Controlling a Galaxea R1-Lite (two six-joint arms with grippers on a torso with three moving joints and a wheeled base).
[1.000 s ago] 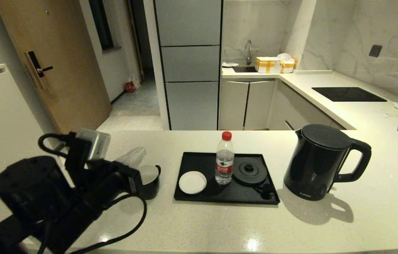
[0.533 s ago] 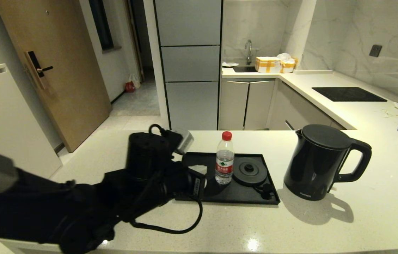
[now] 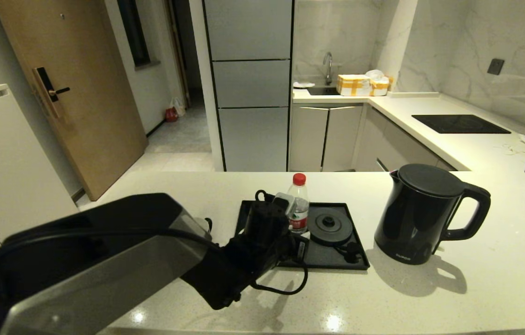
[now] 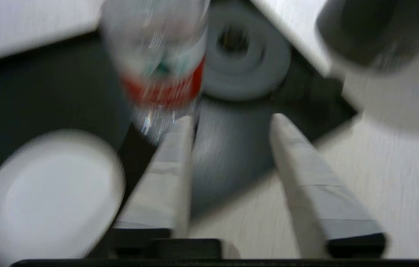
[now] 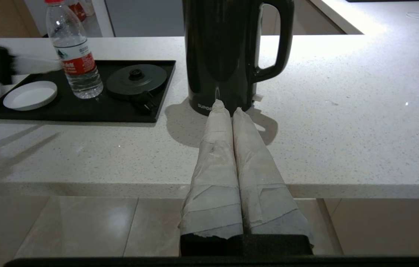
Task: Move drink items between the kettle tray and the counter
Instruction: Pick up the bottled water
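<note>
Left gripper [image 4: 228, 122] is over the near edge of the kettle tray [image 3: 332, 260], fingers parted with nothing between them. The water bottle [image 4: 161, 70] stands upright on the tray just ahead and is off-centre: it lines up with one finger [image 4: 172, 163], not the gap. I can't tell whether that fingertip touches it.

My read of the step: grab the bottle and take it to the counter [image 3: 383, 302]. To do it well, I shift sideways until the bottle sits in the gap, go in level at label height, and close on the body, not the red cap. Then I lift straight up to clear the low rim before moving sideways. The bottle is light and tall, so a skewed push would probably tip it.

Obstacles:
- White saucer [image 4: 49, 200] on the tray left of the bottle, close to my finger; not a drink item, so I stay off it.
- Round kettle base [image 3: 329, 225] just right of the bottle; its plug and cord lie at the tray's near right corner.
- Kettle [image 3: 422, 214] upright on the counter right of the tray, apart from it.
- Mug [image 3: 207, 224] is mostly hidden behind my left arm, left of the tray.

Right gripper [image 5: 228, 107] is parked low at the near counter edge, fingers pressed together, empty, pointing at the kettle.
</note>
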